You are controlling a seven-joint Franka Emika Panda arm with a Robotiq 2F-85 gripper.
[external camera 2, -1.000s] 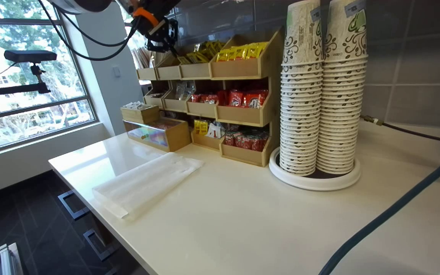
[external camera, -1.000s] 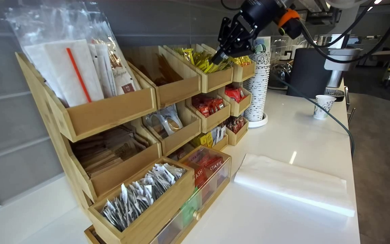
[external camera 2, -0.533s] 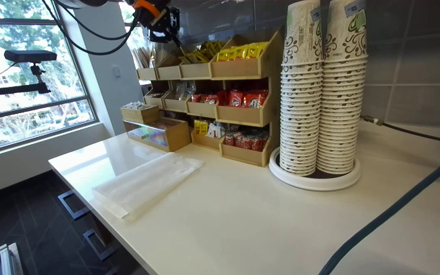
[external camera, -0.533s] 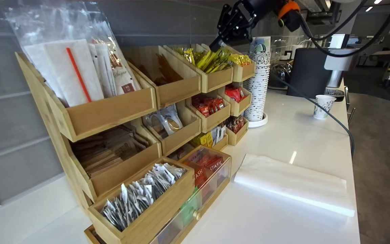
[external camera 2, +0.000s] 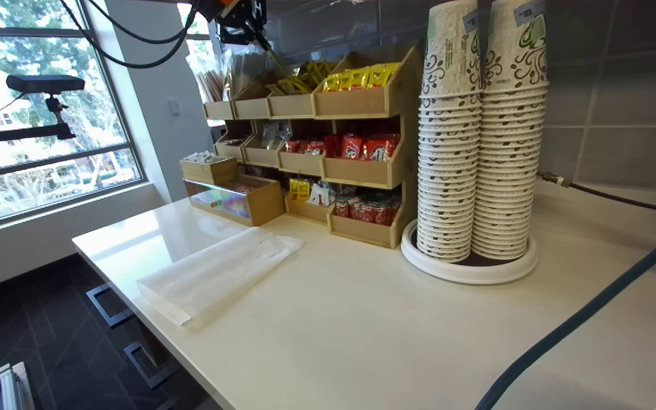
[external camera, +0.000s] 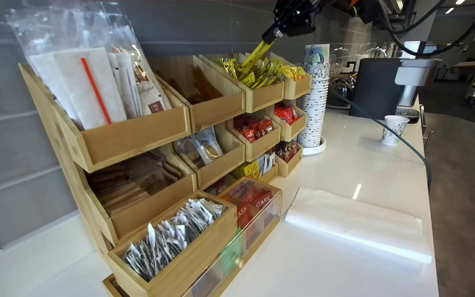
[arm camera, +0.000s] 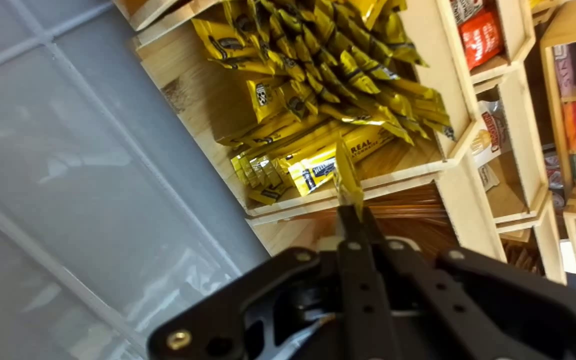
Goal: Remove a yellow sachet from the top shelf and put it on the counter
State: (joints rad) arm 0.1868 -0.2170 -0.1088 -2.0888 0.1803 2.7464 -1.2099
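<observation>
My gripper is shut on a yellow sachet. In an exterior view the gripper is above the top shelf, and the sachet slants down from its fingertips. The sachet's lower end overlaps the other yellow sachets in the bin; I cannot tell if it touches them. The gripper, sachet and top shelf also show in an exterior view. In the wrist view the sachet sticks out edge-on from the closed fingertips. The white counter also shows in an exterior view.
Stacked paper cups stand beside the rack. A folded white cloth lies on the counter, with a paper cup farther off. A box of white packets stands before the rack. A dark hose crosses above the counter.
My gripper has risen from the yellow sachet bin. A yellow sachet now hangs from its fingertips, pulled up out of the pile. The rest of the scene stays the same.
</observation>
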